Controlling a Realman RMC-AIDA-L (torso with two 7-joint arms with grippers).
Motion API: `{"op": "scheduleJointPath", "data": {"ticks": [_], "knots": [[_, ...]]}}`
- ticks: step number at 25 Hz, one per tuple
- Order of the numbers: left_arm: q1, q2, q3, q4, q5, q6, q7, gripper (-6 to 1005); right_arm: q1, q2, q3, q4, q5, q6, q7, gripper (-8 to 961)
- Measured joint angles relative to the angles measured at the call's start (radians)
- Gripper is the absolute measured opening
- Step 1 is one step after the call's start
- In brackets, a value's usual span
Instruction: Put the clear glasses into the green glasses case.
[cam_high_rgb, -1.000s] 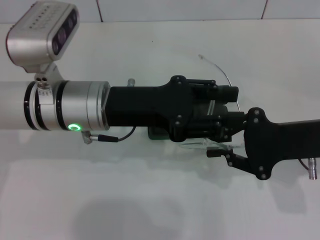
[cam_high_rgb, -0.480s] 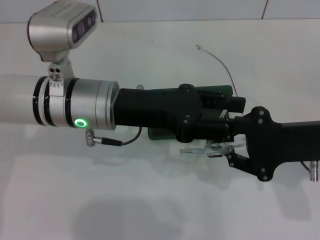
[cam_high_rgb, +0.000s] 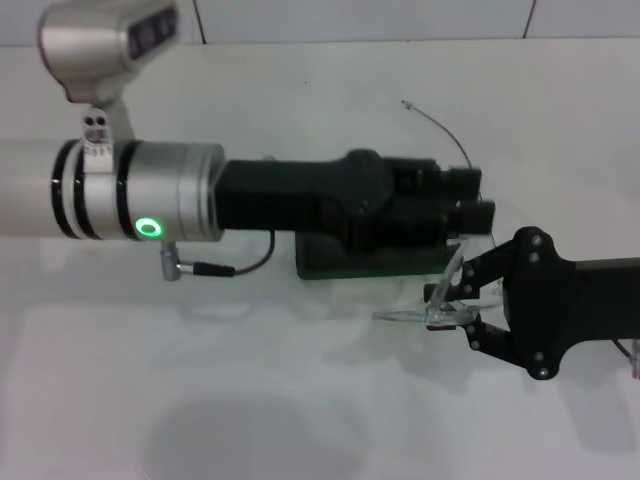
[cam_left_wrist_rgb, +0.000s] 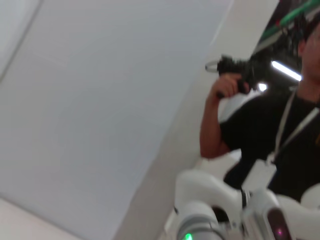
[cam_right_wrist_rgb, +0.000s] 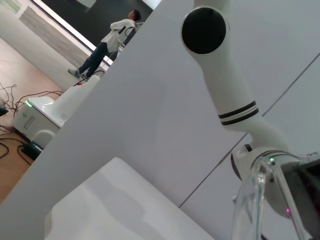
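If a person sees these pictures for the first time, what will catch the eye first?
Most striking is the left arm, black and silver with a green light, stretched across the middle of the head view, its left tool over the green glasses case. Just beside it, the right tool pinches the clear glasses near the case's front edge, one thin arm curving up behind.

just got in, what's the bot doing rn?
Both arms are over the table. The left claw sits over the green case, hiding most of it. The right claw holds the clear glasses by the frame just in front of the case, one temple arm sticking up past the left claw. The glasses aren't in the case yet.
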Motion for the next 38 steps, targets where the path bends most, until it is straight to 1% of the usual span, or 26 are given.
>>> {"op": "scheduleJointPath", "data": {"ticks": [4,5,8,10,12,14,15,16,18,20,23,25,27,29,33,38], "knots": [[0.025,0.008,-0.053,0.013,-0.004,0.006,0.019,562,-0.010,-0.004,0.025,0.008,0.000,-0.033,-0.001,124],[0.039,0.014,-0.071,0.015,-0.002,0.005,0.032,562,-0.010,-0.004,0.025,0.008,0.000,-0.033,-0.001,124],[0.084,0.031,-0.118,0.013,0.005,-0.018,0.099,563,-0.011,-0.004,0.030,0.017,0.010,-0.096,-0.001,124],[0.122,0.044,-0.135,0.011,0.011,-0.064,0.163,563,-0.005,-0.002,0.030,0.029,0.028,-0.144,-0.001,124],[0.146,0.045,-0.136,0.011,0.011,-0.113,0.223,564,0.004,0.000,0.021,0.036,0.047,-0.181,-0.001,124],[0.165,0.030,-0.137,0.011,0.010,-0.160,0.315,564,0.030,0.003,-0.015,0.058,0.083,-0.212,0.000,124],[0.169,0.015,-0.137,0.010,0.012,-0.185,0.373,564,0.064,0.004,-0.058,0.092,0.123,-0.224,0.001,124],[0.170,0.006,-0.136,0.008,0.013,-0.202,0.407,565,0.073,0.004,-0.069,0.101,0.131,-0.225,0.002,124],[0.164,-0.016,-0.131,-0.008,0.007,-0.242,0.487,565,0.127,0.005,-0.120,0.160,0.173,-0.217,0.004,124],[0.132,-0.025,-0.113,-0.073,-0.031,-0.261,0.556,566,0.190,0.007,-0.168,0.229,0.205,-0.195,0.006,124],[0.056,-0.023,-0.068,-0.205,-0.129,-0.259,0.646,566,0.285,0.007,-0.260,0.344,0.280,-0.146,0.010,124],[0.036,-0.024,-0.054,-0.240,-0.178,-0.255,0.694,567,0.320,0.007,-0.315,0.395,0.332,-0.112,0.012,124],[0.037,-0.026,-0.052,-0.245,-0.208,-0.245,0.724,567,0.334,0.007,-0.355,0.413,0.369,-0.071,0.022,124],[0.043,-0.026,-0.052,-0.247,-0.235,-0.223,0.742,568,0.333,0.007,-0.375,0.410,0.385,-0.046,0.036,124],[0.053,-0.024,-0.051,-0.249,-0.277,-0.170,0.769,569,0.326,0.007,-0.383,0.412,0.416,0.001,0.069,124],[0.052,-0.024,-0.050,-0.244,-0.280,-0.139,0.781,570,0.319,0.007,-0.385,0.417,0.433,0.076,0.091,124]]}}
